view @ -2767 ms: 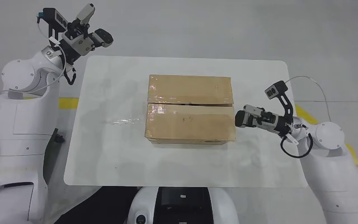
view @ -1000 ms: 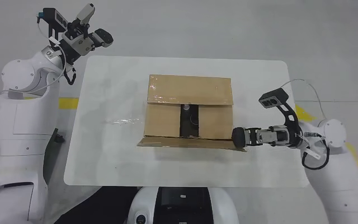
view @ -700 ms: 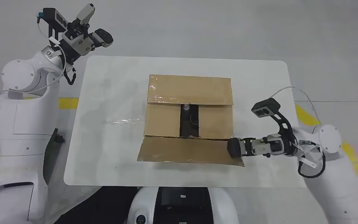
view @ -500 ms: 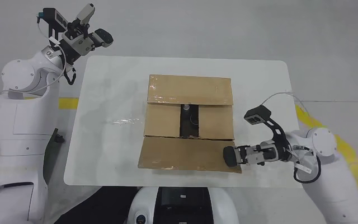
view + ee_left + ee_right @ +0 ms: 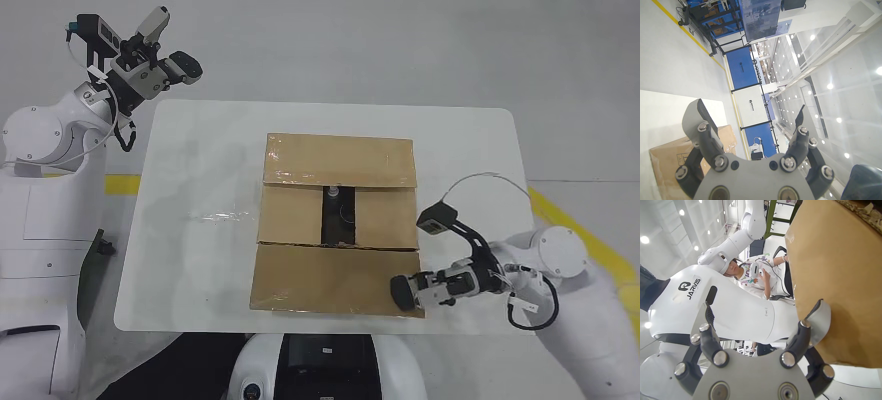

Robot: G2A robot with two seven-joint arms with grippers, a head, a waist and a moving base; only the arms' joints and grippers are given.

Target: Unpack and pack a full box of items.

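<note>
Since the earlier frames the near flap [image 5: 330, 278] has swung from shut on top of the box [image 5: 290, 215] to lying out flat twd the robot. R gripper [image 5: 403, 294] has gone w/ it, from the box's right side to the flap's near-right corner. Its jaws are spread open, not clamping; in the wrist view one finger [image 5: 818, 317] rests against the cardboard. Box sits mid surface [image 5: 190, 260], far flap [image 5: 340, 160] shut, w/ a dark centre gap showing items [image 5: 340, 215] too small to ID. L gripper [image 5: 180, 68] hangs off the surface's far-left corner, jaws wide apart.
</note>
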